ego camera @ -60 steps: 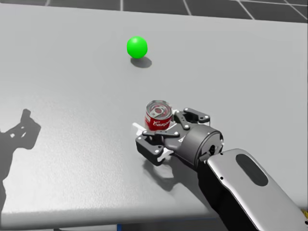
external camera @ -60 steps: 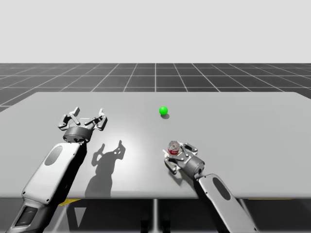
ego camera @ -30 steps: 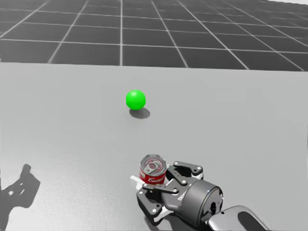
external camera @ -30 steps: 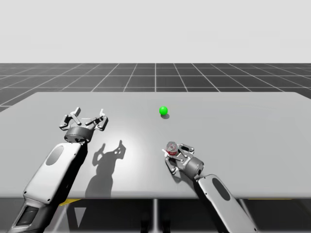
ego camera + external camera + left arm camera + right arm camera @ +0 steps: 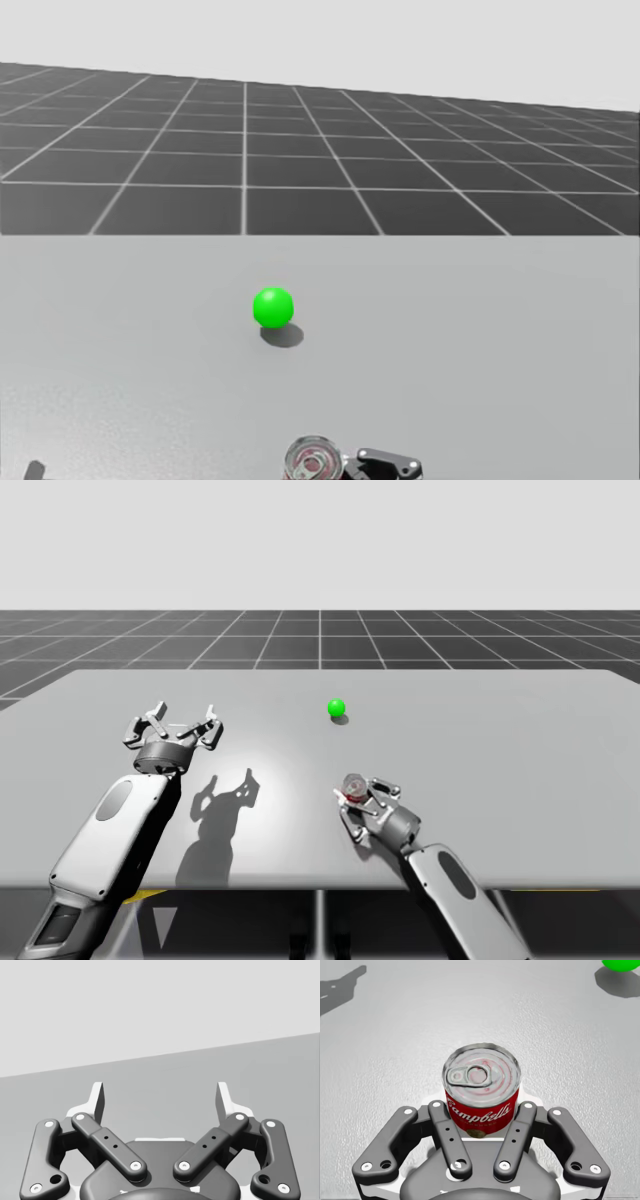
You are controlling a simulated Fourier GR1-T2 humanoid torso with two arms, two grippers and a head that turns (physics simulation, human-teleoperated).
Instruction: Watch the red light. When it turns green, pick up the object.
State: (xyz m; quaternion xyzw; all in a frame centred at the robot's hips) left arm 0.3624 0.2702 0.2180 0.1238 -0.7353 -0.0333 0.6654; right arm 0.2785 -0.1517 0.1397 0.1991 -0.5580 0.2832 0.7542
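- You've got the light point(image 5: 336, 708) showing plain bright green.
- The can point(image 5: 481, 1091): red label with white script and a small gold medallion; silver lid and pull tab.
- The table point(image 5: 520, 740): flat light grey, faintly mottled close up.
- The floor point(image 5: 300, 150): dark grey with a pale line grid.
- The left gripper point(image 5: 160, 1097) and right gripper point(image 5: 482, 1110): dark grey links, silver pivots, white pads.
- The left arm point(image 5: 105, 825) and right arm point(image 5: 455, 890): silver-grey shells, each with a dark oval inset.

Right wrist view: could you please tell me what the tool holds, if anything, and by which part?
The right tool grips the red can by its lower sides, one finger each side.
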